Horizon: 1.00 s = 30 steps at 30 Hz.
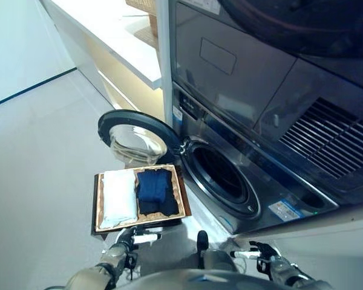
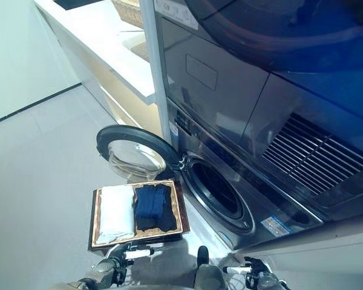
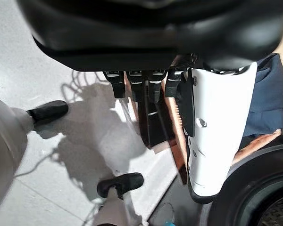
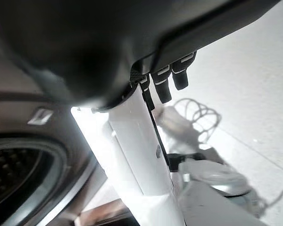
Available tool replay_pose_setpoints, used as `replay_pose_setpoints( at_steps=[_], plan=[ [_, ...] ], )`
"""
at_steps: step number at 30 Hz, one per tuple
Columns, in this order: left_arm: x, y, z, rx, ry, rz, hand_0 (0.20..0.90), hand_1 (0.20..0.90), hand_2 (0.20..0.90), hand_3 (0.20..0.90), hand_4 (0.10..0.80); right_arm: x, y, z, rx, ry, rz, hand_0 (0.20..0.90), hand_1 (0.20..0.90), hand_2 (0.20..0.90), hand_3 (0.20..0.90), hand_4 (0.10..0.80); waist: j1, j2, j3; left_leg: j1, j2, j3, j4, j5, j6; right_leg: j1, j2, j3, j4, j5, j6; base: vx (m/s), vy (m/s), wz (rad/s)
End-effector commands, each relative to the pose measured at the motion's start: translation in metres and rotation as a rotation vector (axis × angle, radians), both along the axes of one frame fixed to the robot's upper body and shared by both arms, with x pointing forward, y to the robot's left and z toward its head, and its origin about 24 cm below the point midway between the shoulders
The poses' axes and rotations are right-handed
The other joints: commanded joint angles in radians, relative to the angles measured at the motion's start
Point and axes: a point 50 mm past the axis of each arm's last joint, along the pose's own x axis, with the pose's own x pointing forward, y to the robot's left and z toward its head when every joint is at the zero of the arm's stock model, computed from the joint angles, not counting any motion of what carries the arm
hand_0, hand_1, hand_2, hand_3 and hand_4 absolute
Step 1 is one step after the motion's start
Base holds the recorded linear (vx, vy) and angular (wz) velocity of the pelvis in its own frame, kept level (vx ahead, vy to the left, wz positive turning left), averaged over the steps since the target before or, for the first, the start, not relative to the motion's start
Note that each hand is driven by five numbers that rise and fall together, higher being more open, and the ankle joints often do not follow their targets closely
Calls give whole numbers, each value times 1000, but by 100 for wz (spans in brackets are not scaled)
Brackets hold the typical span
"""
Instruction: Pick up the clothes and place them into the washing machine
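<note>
A flat wicker basket (image 1: 185,202) sits on a low dark brown stand before the washing machine. In it a folded white cloth (image 1: 119,198) lies on the left and a folded dark blue cloth (image 1: 155,190) on the right. The machine's drum opening (image 1: 222,175) gapes to the basket's right, and its round door (image 1: 132,138) is swung open behind the basket. My left hand (image 1: 128,238) hovers just short of the basket's near edge, open and holding nothing; its wrist view shows the blue cloth (image 3: 270,94) past the thumb. My right hand (image 1: 263,251) hangs open below the drum (image 4: 14,174).
A second appliance (image 1: 260,72) is stacked above the washer. A white counter (image 1: 109,33) runs along the back left, with a woven basket (image 1: 146,7) on it. Pale floor (image 1: 42,157) stretches to the left of the clothes basket.
</note>
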Motion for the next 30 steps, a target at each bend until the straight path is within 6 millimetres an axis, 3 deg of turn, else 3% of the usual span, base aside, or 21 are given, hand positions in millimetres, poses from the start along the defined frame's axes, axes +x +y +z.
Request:
replay_pose_setpoints(
  at_steps=[1, 3, 4, 5, 11, 20, 24, 26, 30],
  plan=[
    [5, 9, 4, 35, -53, 17, 900, 900, 900, 900, 800, 24, 5, 7, -42, -73, 123, 900, 900, 900, 900, 800, 28, -41, 50, -105, -68, -29, 210, 76, 43, 19, -52, 24, 47, -48, 32, -9, -126, -2],
    [11, 4, 5, 44, -73, -24, 900, 900, 900, 900, 800, 39, 14, 10, -57, -114, 207, 900, 900, 900, 900, 800, 32, -63, 56, -170, -27, 26, 75, 70, 55, 45, -62, 5, 27, -59, 41, 47, -36, 9],
    [11, 4, 5, 44, -73, -24, 900, 900, 900, 900, 800, 39, 14, 10, -57, -113, 207, 900, 900, 900, 900, 800, 34, -63, 59, -162, -27, 28, 69, 71, 55, 48, -62, 6, 27, -60, 41, 102, 86, 31],
    [13, 6, 7, 62, -86, -26, 900, 900, 900, 900, 800, 47, 15, 13, -72, -142, 224, 900, 900, 900, 900, 800, 49, -51, 54, -163, -1, 21, -73, 129, 49, 54, -50, 9, 33, -64, 50, 67, 67, 31],
    [16, 12, 9, 98, -96, -57, 900, 900, 900, 900, 800, 65, 27, 19, -125, -166, 386, 900, 900, 900, 900, 800, 52, -37, 14, -99, -18, 36, -147, 118, 58, 81, -68, 18, 33, -60, 75, 104, 138, -19],
    [5, 20, 6, 126, -79, -36, 900, 900, 900, 900, 800, 101, 61, 34, -140, -293, 599, 900, 900, 900, 900, 800, 90, -68, -8, -34, -28, 63, -178, 102, 68, 142, -80, 15, -21, -45, 90, 58, 49, 1],
    [2, 20, 6, 140, -85, -47, 900, 900, 900, 900, 800, 123, 74, 51, -180, -401, 720, 900, 900, 900, 900, 800, 102, -72, -14, -25, -31, 56, -178, 92, 68, 164, -88, 2, -42, -39, 100, 36, 20, 9],
    [9, 22, 9, 157, -115, -59, 900, 900, 900, 900, 800, 147, 84, 69, -264, -483, 836, 900, 900, 900, 900, 800, 113, -73, -8, -27, -33, 45, -178, 92, 69, 163, -92, -5, -31, -42, 105, -7, 30, 2],
    [15, 20, 11, 163, -140, -71, 900, 900, 900, 900, 800, 171, 103, 88, -363, -551, 999, 900, 900, 900, 900, 800, 126, -76, -2, -33, -38, 35, -178, 88, 72, 164, -100, -13, -30, -38, 109, -25, 41, 7]
  ],
)
